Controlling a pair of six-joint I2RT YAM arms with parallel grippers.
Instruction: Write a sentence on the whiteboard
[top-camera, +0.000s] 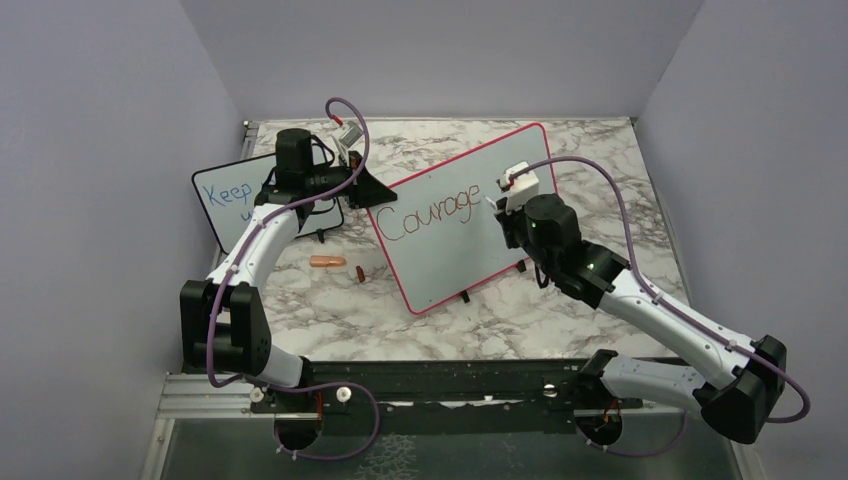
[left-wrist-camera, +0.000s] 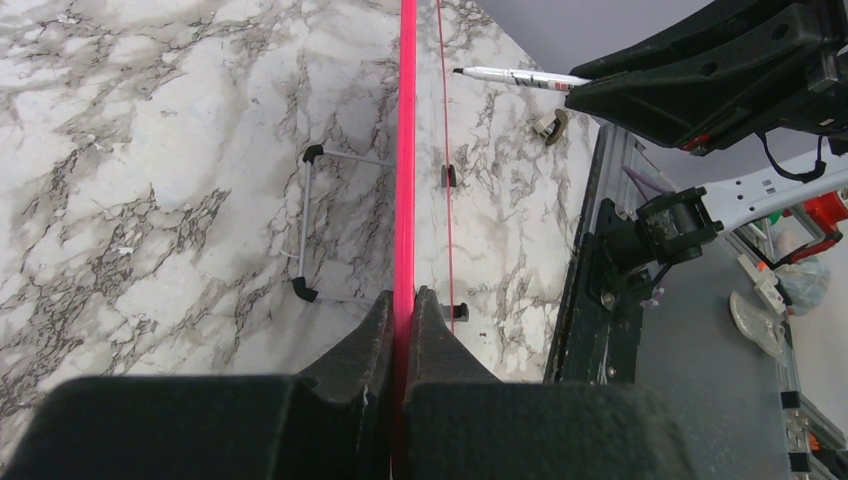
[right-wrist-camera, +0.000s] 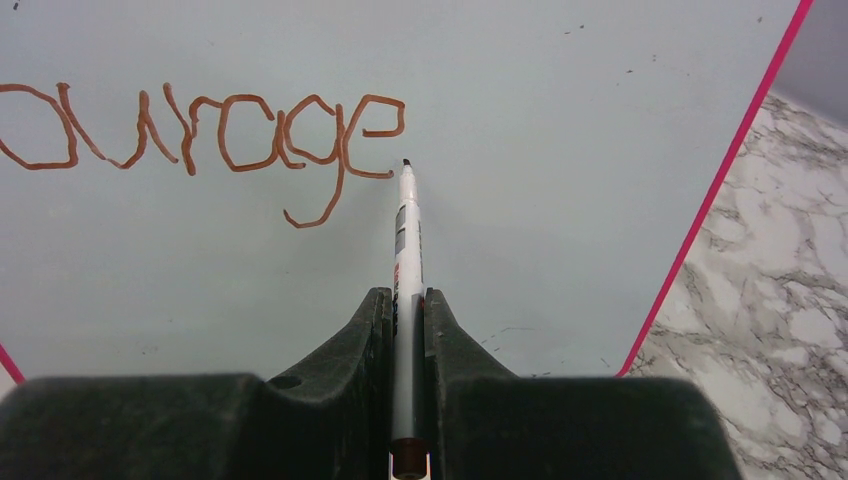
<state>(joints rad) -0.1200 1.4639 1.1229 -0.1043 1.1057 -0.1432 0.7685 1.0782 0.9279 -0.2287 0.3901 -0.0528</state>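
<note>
Running near-left to far-right, the whiteboard (top-camera: 450, 255) sits pinched in left jaws; right jaws clamp marker (right-wrist-camera: 407, 240).

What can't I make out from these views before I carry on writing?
- Right wrist view: whether the marker tip touches the whiteboard, seen along its barrel; the sentence has its first letter cut by the left edge.
- Left wrist view: the whiteboard is edge-on, its writing hidden.
- Top view: the small board has blue words partly behind the left arm; the orange item is too small to identify.
</note>
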